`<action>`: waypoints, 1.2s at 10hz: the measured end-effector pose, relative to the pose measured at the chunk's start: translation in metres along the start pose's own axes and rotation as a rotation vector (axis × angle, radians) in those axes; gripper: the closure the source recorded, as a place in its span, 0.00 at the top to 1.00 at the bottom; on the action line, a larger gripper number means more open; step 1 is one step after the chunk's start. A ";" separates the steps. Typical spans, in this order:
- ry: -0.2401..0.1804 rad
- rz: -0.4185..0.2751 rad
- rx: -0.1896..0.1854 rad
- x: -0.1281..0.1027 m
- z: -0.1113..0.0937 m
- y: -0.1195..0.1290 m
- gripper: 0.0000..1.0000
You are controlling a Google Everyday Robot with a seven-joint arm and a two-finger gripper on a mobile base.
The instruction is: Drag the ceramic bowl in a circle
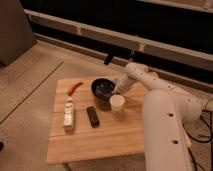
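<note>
The ceramic bowl, round, dark and glossy inside, sits on the wooden table near its back middle. My gripper comes in from the right and is down at the bowl's right rim, touching or just inside it. The white arm bends behind it at the elbow. A small white cup stands just in front of the gripper, close to the bowl's front right.
A black remote lies in front of the bowl. A white packet lies at the left. A thin red-orange item lies at the back left. My white arm body covers the table's right side.
</note>
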 end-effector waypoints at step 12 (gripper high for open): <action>-0.043 -0.269 -0.082 -0.051 -0.002 0.160 0.00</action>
